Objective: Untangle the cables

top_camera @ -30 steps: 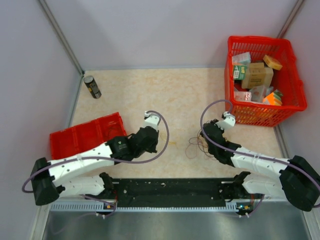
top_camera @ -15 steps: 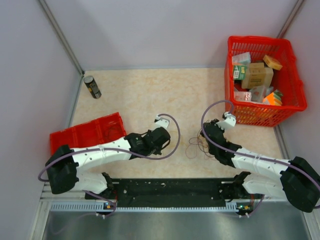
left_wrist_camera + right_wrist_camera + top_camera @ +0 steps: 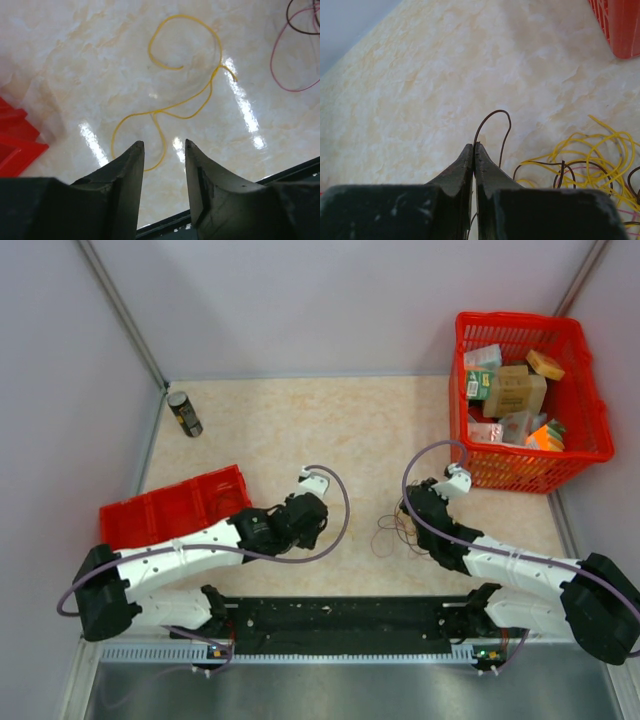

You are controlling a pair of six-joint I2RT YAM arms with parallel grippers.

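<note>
**Right gripper clamped on a brown strand; left gripper open over a stray yellow one**

No writing can be read anywhere. The boxes [image 3: 515, 390] in the red basket [image 3: 520, 472] at the upper right of the top view carry print, and the can [image 3: 184, 413] at the upper left has a label, but both are too small to make out.

The cables [image 3: 392, 533] lie as a small loose tangle on the table [image 3: 300, 430], right of centre in the top view, touching the left side of the right arm's [image 3: 510, 560] wrist.

In the right wrist view the right gripper [image 3: 474, 150] has its jaws pressed together at lower centre. A dark brown wire [image 3: 496, 111] rises from the tips, arcs over and drops to their right. The rest of the cables [image 3: 592, 155], yellow and brown loops, lies at the lower right of that frame, just beside the fingers.

In the left wrist view the left gripper [image 3: 164, 150] stands parted by a narrow gap at the bottom of the frame. A single yellow wire [image 3: 172, 106] sprawls flat on the table above the tips, and its lowest bend reaches into the gap between them; I cannot tell whether it touches. A pink wire [image 3: 273, 62] curves in at the upper right, and a red tray [image 3: 15, 145] shows at the left edge.
</note>
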